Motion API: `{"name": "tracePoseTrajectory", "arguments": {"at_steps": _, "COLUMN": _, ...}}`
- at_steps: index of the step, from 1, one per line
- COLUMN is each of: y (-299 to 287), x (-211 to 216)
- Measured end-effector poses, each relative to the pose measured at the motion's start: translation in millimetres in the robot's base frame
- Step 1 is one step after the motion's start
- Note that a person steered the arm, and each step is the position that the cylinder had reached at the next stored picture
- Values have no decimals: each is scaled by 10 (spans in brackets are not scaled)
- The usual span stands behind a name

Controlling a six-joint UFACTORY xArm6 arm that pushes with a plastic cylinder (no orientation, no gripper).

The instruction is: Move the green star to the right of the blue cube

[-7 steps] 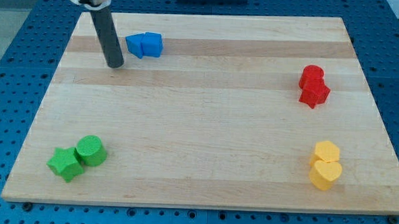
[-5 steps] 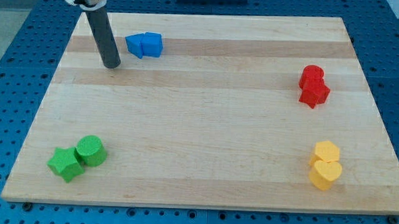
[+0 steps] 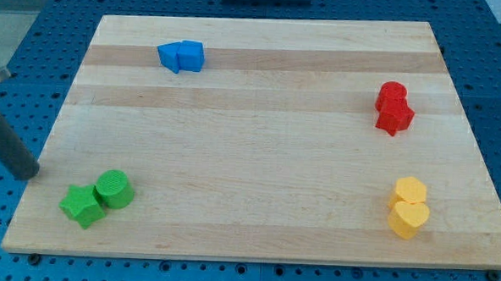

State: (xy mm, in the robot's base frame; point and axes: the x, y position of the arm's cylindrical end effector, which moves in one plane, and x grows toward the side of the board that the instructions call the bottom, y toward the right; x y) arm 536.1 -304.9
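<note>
Pincer absent, nothing pinched: my tip (image 3: pixel 30 172) has swung from the blue cube (image 3: pixel 191 56) to left of the green star (image 3: pixel 82 206), seemingly ready to push.

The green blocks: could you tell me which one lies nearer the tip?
The green star; it sits left of the green cylinder, closer to my tip at the board's left edge.

My rod (image 3: pixel 5 145): plain dark grey cylinder, smooth, matte, no markings visible. My tip (image 3: pixel 29 174): blunt flat end, same dark tone. Pale grey, blurred piece at rod's upper end, cut by frame edge.
</note>
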Motion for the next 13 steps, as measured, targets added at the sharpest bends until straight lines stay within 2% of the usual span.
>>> {"name": "tracePoseTrajectory", "arguments": {"at_steps": 1, "y": 2, "x": 423}}
{"name": "tracePoseTrajectory", "arguments": {"at_steps": 2, "y": 3, "x": 638}}
{"name": "tracePoseTrajectory", "arguments": {"at_steps": 3, "y": 78, "x": 666}}
{"name": "tracePoseTrajectory", "arguments": {"at_steps": 4, "y": 435, "x": 704}}
{"name": "tracePoseTrajectory", "arguments": {"at_steps": 6, "y": 548, "x": 699}}
{"name": "tracePoseTrajectory", "arguments": {"at_steps": 8, "y": 647, "x": 425}}
{"name": "tracePoseTrajectory", "arguments": {"at_steps": 10, "y": 809, "x": 357}}
{"name": "tracePoseTrajectory", "arguments": {"at_steps": 13, "y": 1325, "x": 103}}
